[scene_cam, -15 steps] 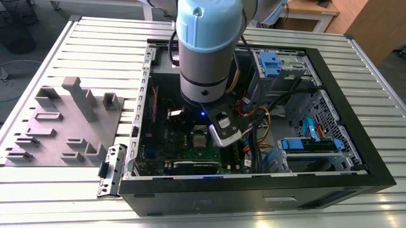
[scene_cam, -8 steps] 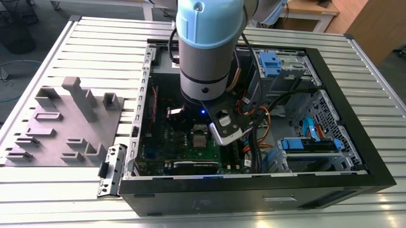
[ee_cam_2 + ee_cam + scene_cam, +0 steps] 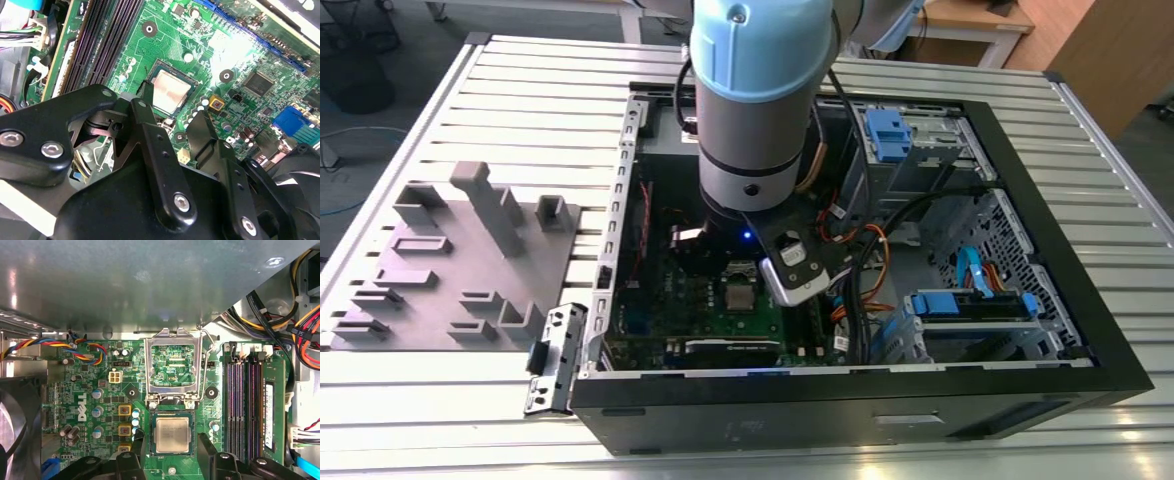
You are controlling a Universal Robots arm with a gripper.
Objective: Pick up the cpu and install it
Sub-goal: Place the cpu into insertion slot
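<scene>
Down in socket (image 3: 172,413) on mobo (image 3: 90,390), cpu (image 3: 172,432) betw. tool (image 3: 170,436) fingers (image 3: 137,442), spread apart, not clamped.

One cpu (image 3: 172,434), one green motherboard (image 3: 165,45), one computer case (image 3: 854,402), one grey tray (image 3: 438,292), one pincer (image 3: 171,440).

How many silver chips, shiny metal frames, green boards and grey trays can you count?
cpu: 1
socket frame: 1
motherboard: 1
tray: 1
Total: 4
</scene>
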